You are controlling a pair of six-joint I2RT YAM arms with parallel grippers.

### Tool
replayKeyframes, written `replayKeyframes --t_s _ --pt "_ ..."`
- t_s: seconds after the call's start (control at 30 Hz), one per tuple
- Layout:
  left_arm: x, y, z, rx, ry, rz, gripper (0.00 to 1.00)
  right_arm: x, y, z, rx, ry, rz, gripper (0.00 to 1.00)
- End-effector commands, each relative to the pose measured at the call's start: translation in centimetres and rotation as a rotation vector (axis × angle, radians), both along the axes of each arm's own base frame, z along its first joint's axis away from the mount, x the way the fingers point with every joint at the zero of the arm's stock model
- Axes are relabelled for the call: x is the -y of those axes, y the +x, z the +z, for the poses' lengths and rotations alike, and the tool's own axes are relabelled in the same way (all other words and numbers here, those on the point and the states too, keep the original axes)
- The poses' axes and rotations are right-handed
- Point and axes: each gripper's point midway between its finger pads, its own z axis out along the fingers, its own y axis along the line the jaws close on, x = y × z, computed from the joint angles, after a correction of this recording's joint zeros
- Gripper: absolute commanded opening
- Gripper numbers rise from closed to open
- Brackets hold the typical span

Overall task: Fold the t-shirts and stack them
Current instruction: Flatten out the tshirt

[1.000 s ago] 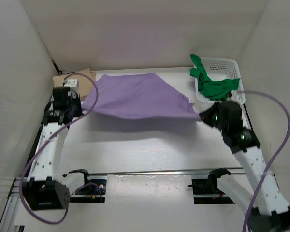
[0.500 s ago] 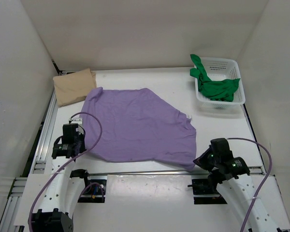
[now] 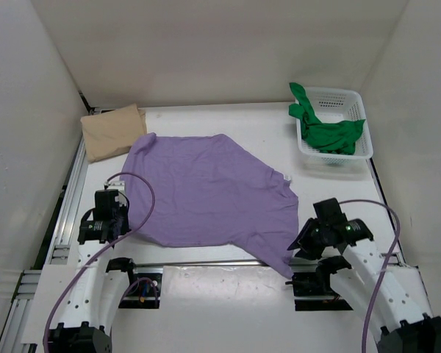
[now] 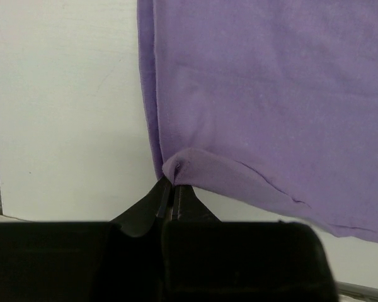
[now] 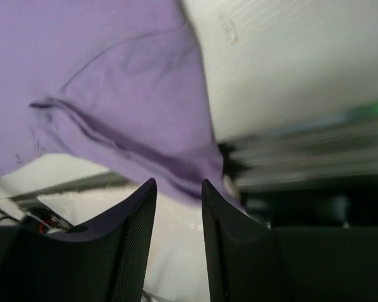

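purple t-shirt [image 3: 206,191] lies spread flat, centre of the table [image 3: 257,132]. my left gripper [image 4: 170,189] pinches its near-left corner; my right gripper [image 5: 178,195] stands parted, empty. i'd let go left gently, without dragging the hem.

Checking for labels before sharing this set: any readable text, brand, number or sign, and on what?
None readable in any view.
The small white tag on the purple t-shirt is too small to read.
The tan t-shirt, green t-shirt and white basket show no print.
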Motion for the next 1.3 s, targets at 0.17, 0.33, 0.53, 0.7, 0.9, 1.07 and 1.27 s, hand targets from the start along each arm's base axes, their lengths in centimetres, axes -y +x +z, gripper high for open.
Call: replayKeyframes --t_s 0.17,0.33,0.53,0.7,0.9,1.07,1.27 --pt "-0.1 1.1 2.2 0.045 0.000 0.002 0.10 2.5 9.4 5.1 0.102 -0.372 0.082 0.42" --pt "-0.1 1.7 3.1 0.067 0.001 0.002 0.10 0.4 12.6 2.2 0.027 -0.471 0.199 0.45" --pt "-0.2 1.6 3.2 0.056 0.007 0.008 0.10 0.8 12.7 0.0 -0.043 -0.568 0.174 0.66" --pt "-0.4 1.5 3.2 0.055 0.015 0.013 0.10 1.4 10.6 -1.6 -0.067 -0.548 0.144 0.73" --pt "-0.4 1.5 2.9 0.035 0.014 0.013 0.10 0.7 7.5 -6.1 -0.198 -0.450 0.199 0.74" --pt "-0.6 2.3 3.4 0.044 0.022 0.019 0.10 -1.2 6.9 -7.6 -0.253 -0.355 0.228 0.43" --pt "-0.1 5.7 5.5 0.092 -0.005 -0.003 0.10 -3.6 13.3 -3.4 -0.091 -0.305 0.273 0.00"
